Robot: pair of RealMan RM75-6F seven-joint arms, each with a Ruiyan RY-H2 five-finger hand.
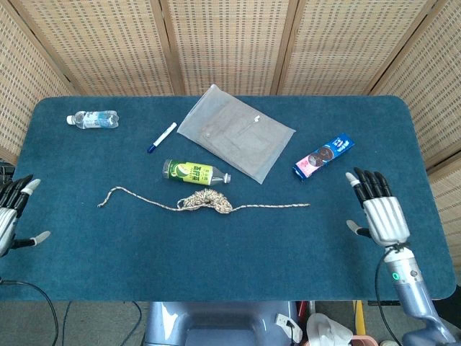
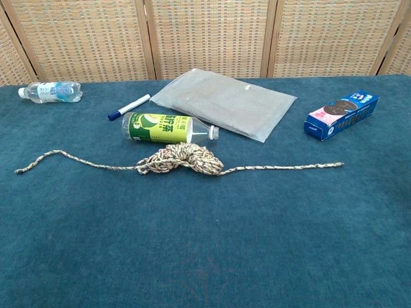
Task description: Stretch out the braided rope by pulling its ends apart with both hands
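Both hands empty with fingers spread: left hand [image 1: 10, 216] at the table edge, right hand [image 1: 379, 213] well clear of the braided rope [image 1: 205, 200], which lies loose beside the green bottle [image 1: 191, 171], middle bunched. Looks like release time, so each hand is drawing back.

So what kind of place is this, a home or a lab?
Probably a lab or staged test area, not a home: a teal carpet-covered table boxed in by woven wicker folding screens, with unrelated props scattered beside the beige braided rope, such as a green-labelled drink bottle and blue cookie box.
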